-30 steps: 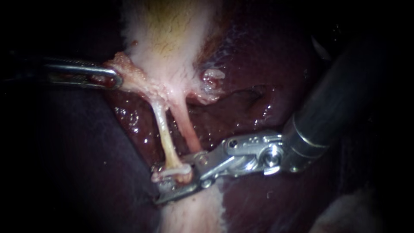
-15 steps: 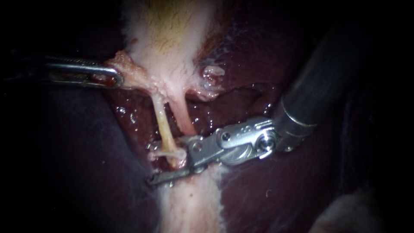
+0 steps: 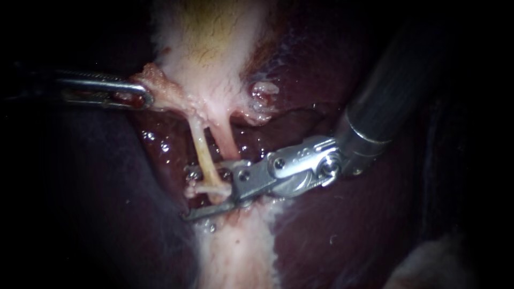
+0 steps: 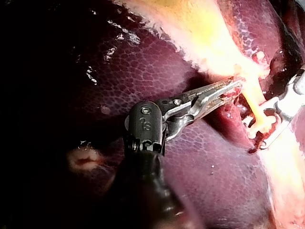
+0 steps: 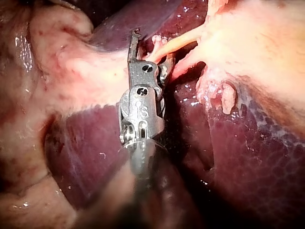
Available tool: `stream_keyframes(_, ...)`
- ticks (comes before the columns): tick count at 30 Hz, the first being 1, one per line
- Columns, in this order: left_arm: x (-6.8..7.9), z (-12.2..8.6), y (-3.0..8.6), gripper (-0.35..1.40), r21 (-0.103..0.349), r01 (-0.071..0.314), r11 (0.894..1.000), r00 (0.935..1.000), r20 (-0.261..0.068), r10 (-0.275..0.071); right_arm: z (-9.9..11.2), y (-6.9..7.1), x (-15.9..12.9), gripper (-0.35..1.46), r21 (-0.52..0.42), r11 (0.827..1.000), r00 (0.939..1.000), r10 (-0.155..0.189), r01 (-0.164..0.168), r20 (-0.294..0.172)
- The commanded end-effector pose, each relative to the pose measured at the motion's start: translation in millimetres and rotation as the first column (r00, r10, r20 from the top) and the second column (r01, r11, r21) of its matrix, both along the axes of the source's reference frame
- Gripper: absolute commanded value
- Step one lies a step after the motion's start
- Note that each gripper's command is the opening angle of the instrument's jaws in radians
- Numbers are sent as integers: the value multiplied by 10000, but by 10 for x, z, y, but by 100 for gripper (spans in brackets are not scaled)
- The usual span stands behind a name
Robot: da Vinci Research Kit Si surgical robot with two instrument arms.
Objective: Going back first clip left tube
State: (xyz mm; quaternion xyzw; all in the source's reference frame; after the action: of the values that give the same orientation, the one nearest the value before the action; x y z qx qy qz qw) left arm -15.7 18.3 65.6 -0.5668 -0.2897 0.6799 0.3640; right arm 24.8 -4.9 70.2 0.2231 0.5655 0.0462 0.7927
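Note:
Two tubes run down from the pale gallbladder: the yellowish left tube and the pink right tube. A white clip sits across the left tube's lower end. My right instrument comes in from the upper right. Its jaws stand open, with the clipped tube between them. In the right wrist view the same jaws straddle the tube. My left instrument is shut on a flap of gallbladder tissue and holds it out to the left; the left wrist view shows this grip.
Dark wet liver surrounds the tubes on both sides. A pale strip of tissue runs down below the right instrument's jaws. The right instrument's thick dark shaft crosses the upper right. A small raw pale spot lies beside the gallbladder.
My right instrument has shifted up and slightly to the left. The clipped lower end of the left tube has risen with it. The left instrument has stayed still.

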Motion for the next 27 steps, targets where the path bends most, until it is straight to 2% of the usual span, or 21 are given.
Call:
stream_keyframes(1,0,0,0,-35,0,-2,10000,10000,-1,2,0,1,-1,50,3,10000,10000,2,-2,5)
stream_keyframes(12,2,0,0,-35,1,-10,10000,10000,4,10,-4,6,-22,50,-12,10000,10000,53,-53,4)
stream_keyframes(19,3,0,-1,-35,1,-14,10000,10000,7,14,-14,11,-54,50,-360,9990,9997,252,-251,21)
stream_keyframes(27,4,0,-1,-35,0,-19,10000,10000,9,19,-25,20,-98,50,-617,9976,9995,308,-309,-16)
